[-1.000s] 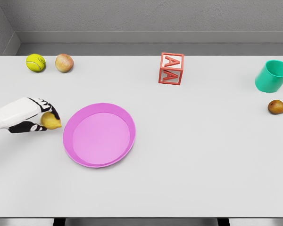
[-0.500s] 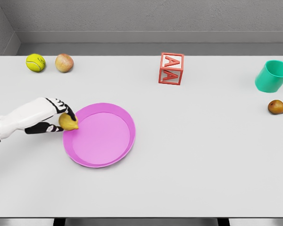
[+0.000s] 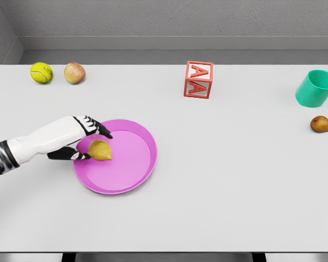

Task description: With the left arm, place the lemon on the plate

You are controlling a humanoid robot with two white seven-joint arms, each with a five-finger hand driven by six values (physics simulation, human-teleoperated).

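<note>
We see a white table point(image 3: 235, 191) against a grey wall point(image 3: 164, 19). Our left hand point(image 3: 82, 139) reaches over the pink plate's point(image 3: 128, 174) left rim, fingers spread; the lemon point(image 3: 99, 149) sits at its fingertips above the plate. Whether they still touch it, we cannot tell.

On the tabletop point(image 3: 235, 191), a lemon point(image 3: 100, 149) sits over the plate's point(image 3: 134, 174) left side; ball point(image 3: 41, 72) and apple point(image 3: 74, 72) far left, block point(image 3: 199, 79) behind centre, cup point(image 3: 315, 88) and pear point(image 3: 322, 124) right.
</note>
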